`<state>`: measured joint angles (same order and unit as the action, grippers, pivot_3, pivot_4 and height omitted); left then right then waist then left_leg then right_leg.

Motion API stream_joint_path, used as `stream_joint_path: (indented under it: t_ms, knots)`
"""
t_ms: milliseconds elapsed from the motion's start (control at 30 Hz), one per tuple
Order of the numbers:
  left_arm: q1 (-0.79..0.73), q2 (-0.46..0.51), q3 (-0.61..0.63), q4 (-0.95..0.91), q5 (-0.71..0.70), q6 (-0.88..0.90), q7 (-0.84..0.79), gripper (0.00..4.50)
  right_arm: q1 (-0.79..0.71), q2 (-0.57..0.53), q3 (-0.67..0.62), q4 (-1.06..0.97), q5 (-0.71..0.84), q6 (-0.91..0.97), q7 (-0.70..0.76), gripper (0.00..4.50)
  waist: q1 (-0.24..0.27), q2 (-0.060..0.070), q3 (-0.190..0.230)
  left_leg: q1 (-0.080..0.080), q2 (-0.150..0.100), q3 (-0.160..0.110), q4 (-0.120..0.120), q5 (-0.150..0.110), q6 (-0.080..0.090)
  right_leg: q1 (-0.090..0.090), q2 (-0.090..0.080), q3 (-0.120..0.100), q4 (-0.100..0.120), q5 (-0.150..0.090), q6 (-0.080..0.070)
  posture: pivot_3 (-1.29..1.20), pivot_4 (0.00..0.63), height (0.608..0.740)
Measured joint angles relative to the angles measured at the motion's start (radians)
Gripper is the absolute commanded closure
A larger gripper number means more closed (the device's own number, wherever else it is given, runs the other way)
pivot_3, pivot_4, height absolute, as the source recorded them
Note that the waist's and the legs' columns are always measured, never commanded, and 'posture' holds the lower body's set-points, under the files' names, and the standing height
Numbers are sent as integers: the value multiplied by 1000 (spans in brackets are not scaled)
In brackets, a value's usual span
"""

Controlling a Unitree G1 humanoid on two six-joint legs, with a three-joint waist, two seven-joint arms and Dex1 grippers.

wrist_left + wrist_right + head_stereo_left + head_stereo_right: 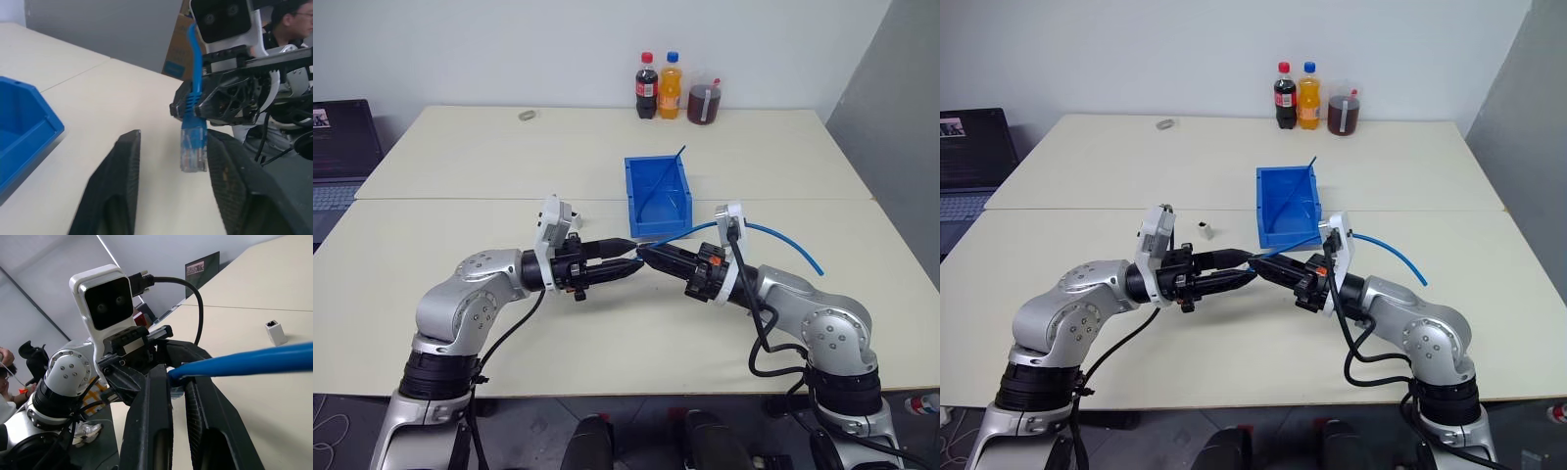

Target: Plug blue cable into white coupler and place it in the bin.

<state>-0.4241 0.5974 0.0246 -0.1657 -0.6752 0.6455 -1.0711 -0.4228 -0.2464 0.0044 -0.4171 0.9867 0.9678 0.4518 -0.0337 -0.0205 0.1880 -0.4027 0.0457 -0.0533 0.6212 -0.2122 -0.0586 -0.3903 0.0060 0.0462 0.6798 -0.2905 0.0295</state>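
The blue cable point(773, 235) is not yet mated with the white coupler, and nothing of the pair lies in the bin point(657, 196); by my judgement the task stands at its early stage, with plugging and placement both outstanding. In the left eye view, my two grippers meet tip to tip above the table point(460, 157), just in front of the bin, and the cable arcs from my right gripper point(651, 257) out over my right arm; a second thin blue cord leans inside the bin. In the right eye view, the white coupler point(1205, 230) stands untouched on the table beyond my left gripper point(1239, 270), apart from both hands. In the left wrist view, my left fingers point(117, 181) stand parted with the cable's clear plug hanging between them, close against one finger; I cannot tell whether it touches. The plug is transparent with a ribbed blue boot, and my right fingers are clamped on that boot. In the right wrist view, my right fingers point(159, 416) are closed on the cable just behind the plug, the cord running off taut and smooth, and the coupler shows as a small white block with a dark socket, upright on the table.
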Motion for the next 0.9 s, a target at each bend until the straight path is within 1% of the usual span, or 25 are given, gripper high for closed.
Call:
stream_joint_path:
  t_ms: [67, 100, 200, 233, 367, 400, 433, 500, 633, 667, 767, 900]
  knots:
    - [18, 15, 0, -13, 9, 7, 16, 1095, 0, -3, 9, 0, -3, -7, 7, 4422, 0, 0, 0, 0, 0, 0, -1, 0, 0, 0, 0, 0, 0, 0, 0, 0, 150, 740]
    - [28, 24, 1, -20, 11, 12, 21, 933, 0, -3, 12, 0, -4, -12, 11, 4422, -1, 0, 0, 0, 0, 0, -1, 0, 0, 0, 0, 0, 0, 0, 0, 0, 150, 740]
    - [86, 53, 24, -36, 14, 36, 60, 162, 1, -15, 18, -1, -24, -35, 28, 4423, -2, 0, 0, 0, 1, 0, -3, 0, 0, -1, 0, 0, 0, -1, -1, 0, 150, 740]
    - [100, 57, 33, -38, 15, 40, 73, 0, 2, -20, 18, -1, -25, -41, 30, 4423, -1, 0, 0, 0, 1, 0, -4, 0, 0, -1, 0, 0, 0, -1, -1, 0, 150, 740]
    - [158, 59, 74, -48, 55, 20, 159, 0, 13, -36, 18, -1, -41, -62, 43, 4424, 0, 0, 0, 0, 1, 0, -5, 0, 0, -2, 0, 0, -1, -1, -2, 0, 150, 740]
    - [171, 49, 84, -49, 77, 4, 197, 0, 15, -43, 18, -1, -46, -65, 44, 4425, 1, 0, 0, 1, 0, 0, -6, 0, 0, -2, 0, 0, -1, -1, -2, 0, 150, 740]
    - [184, 19, 103, -47, 128, -13, 290, 0, 21, -58, 16, -1, -59, -69, 46, 4425, 1, 0, 0, 0, 1, 0, -6, 0, 0, -2, 0, 0, -1, -1, -2, 0, 150, 740]
    - [188, -11, 117, -34, 173, -27, 377, 0, 23, -61, 16, -1, -64, -71, 46, 4425, 3, 0, 0, 1, 1, 0, -6, 0, 0, -2, -1, 0, -1, -1, -2, 0, 150, 740]
    - [202, -24, 110, -3, 273, -45, 497, 0, 40, -65, 12, -1, -64, -82, 46, 4426, 2, -1, 0, 1, 0, 0, -7, 0, 0, -2, 0, 0, -1, -1, -2, 0, 150, 740]
    - [186, -36, 106, 25, 292, -47, 522, 0, 42, -64, 12, -1, -65, -83, 45, 4426, 3, -1, 0, 1, 0, 0, -7, 0, 0, -2, 0, 0, -1, -1, -2, 0, 150, 740]
    - [84, -65, 83, 190, 371, -83, 593, 0, 41, -61, 16, -2, -66, -89, 43, 4426, 6, -1, 0, 1, 0, 0, -7, 0, 0, -2, 0, -1, -1, -1, -2, 0, 150, 740]
    - [-11, -72, 52, 341, 437, -136, 611, 0, 40, -63, 18, -2, -73, -91, 43, 4427, 4, -1, 0, 1, 0, 0, -7, 0, 0, -2, 0, -1, -1, -1, -2, 0, 150, 740]
